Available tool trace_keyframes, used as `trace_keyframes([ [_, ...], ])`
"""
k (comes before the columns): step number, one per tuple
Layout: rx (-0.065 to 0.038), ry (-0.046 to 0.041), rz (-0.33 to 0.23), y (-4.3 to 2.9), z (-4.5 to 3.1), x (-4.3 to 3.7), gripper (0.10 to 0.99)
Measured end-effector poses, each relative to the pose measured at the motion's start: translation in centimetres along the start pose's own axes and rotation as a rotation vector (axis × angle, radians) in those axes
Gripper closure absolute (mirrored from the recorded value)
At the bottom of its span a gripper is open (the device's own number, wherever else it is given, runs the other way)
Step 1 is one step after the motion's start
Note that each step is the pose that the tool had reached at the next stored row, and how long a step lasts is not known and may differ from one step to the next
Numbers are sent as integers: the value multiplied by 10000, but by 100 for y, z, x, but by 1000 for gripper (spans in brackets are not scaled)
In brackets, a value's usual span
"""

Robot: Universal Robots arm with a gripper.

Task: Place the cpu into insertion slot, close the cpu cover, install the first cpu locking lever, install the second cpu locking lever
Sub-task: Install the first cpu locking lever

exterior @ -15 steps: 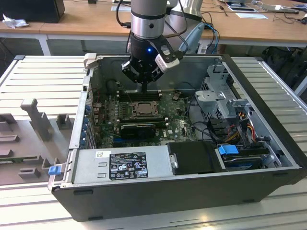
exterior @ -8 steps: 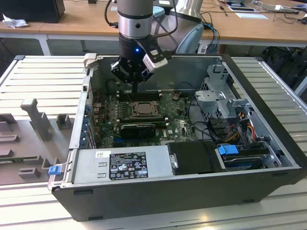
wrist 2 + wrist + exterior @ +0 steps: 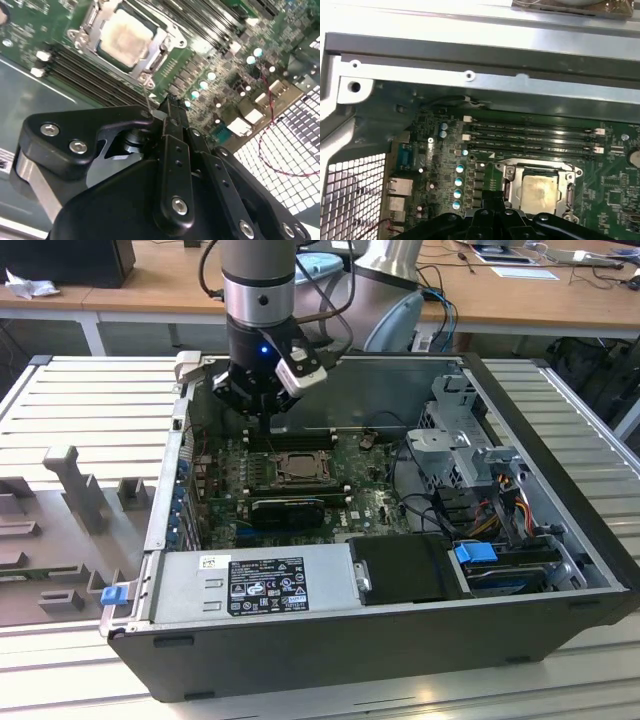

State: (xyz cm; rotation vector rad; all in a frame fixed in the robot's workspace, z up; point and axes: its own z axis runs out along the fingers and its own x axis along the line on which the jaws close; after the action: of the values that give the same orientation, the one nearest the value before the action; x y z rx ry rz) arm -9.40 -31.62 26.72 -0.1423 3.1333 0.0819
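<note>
Behind the ribbed table [image 3: 80, 400], wooden desks [image 3: 160, 285].

A long wooden desk [image 3: 140, 285] runs across the back in the exterior view, on white legs, with papers [image 3: 520, 270] scattered at the exterior view's right; a crumpled white scrap [image 3: 28, 285] lies at its left end; a ribbed pale metal worktable [image 3: 90, 410] spans the foreground; lighting is even and bright.

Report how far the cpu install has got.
Looks done: the cpu sits in the insertion slot, and the cpu cover lies flat around it. In hand: the gripper is low over the board beside the socket. Left: the locking levers; whether either is latched cannot be told.
</note>
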Motion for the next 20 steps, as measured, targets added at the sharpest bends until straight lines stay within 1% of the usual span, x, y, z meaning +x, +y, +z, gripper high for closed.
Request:
trace_keyframes([
  [2, -1, -1, 19, 14, 30, 70, 980],
  [4, 0, -3, 46, 32, 54, 112, 980],
  [6, -1, -4, 67, 99, 96, 167, 980],
  [9, -1, -3, 67, 183, 106, 162, 980],
  [11, -1, -3, 67, 207, 108, 154, 980],
  [13, 0, -2, 67, 217, 109, 134, 980],
  [20, -1, -3, 65, 215, 110, 117, 980],
])
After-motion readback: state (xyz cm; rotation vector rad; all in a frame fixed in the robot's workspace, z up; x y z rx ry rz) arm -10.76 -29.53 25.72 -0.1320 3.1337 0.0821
